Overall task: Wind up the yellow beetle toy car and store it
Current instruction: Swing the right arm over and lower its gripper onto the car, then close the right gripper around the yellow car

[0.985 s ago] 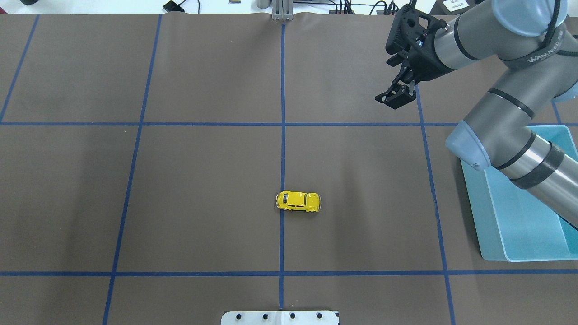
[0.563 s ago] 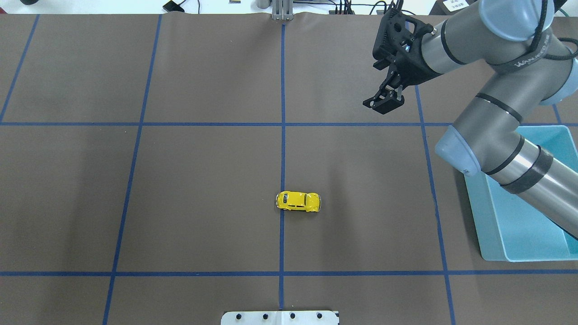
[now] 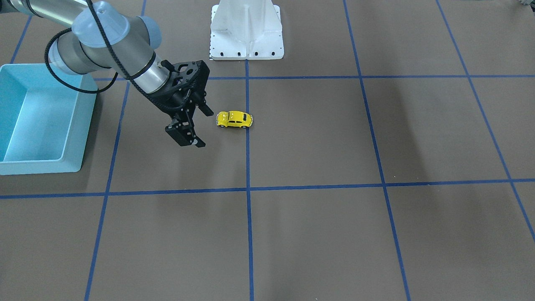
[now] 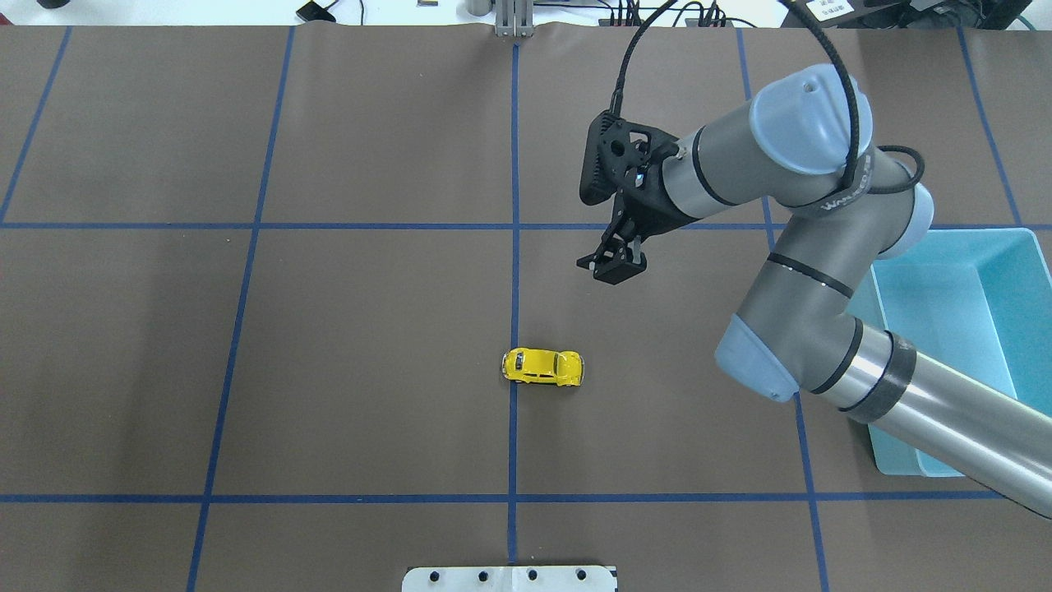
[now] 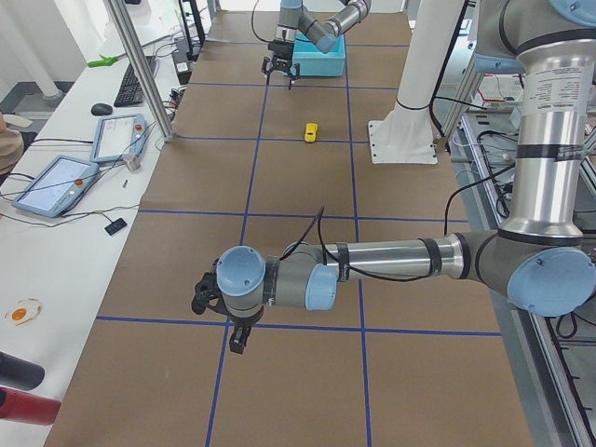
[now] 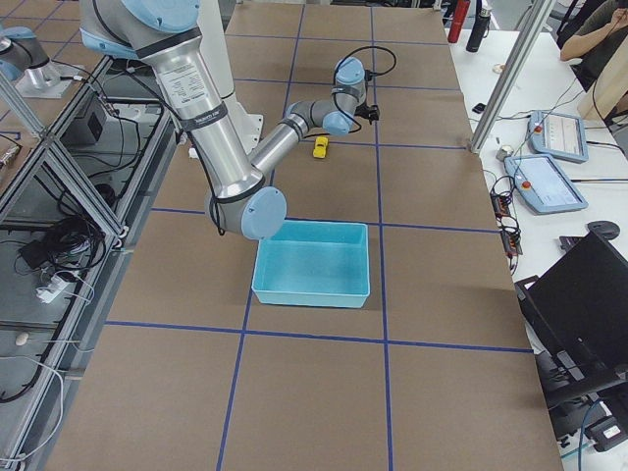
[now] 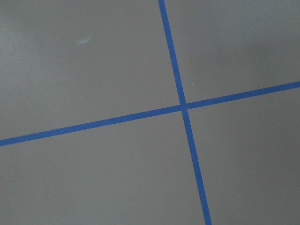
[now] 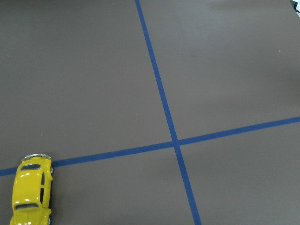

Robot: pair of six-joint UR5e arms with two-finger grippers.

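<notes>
The yellow beetle toy car stands on its wheels on the brown mat beside the centre blue line, untouched. It also shows in the front view, the left view, the right view and at the lower left of the right wrist view. My right gripper hangs above the mat, beyond the car and a little to its right, apart from it; in the front view its jaws stand apart and empty. My left gripper shows only in the left view, far from the car; it is open.
A light blue bin stands at the table's right edge, partly under my right arm; it looks empty in the right view. The white robot base plate sits at the near edge. Blue tape lines grid the mat.
My right arm has swung left and toward the table's middle, bringing its gripper closer to the car. The car has not moved.
</notes>
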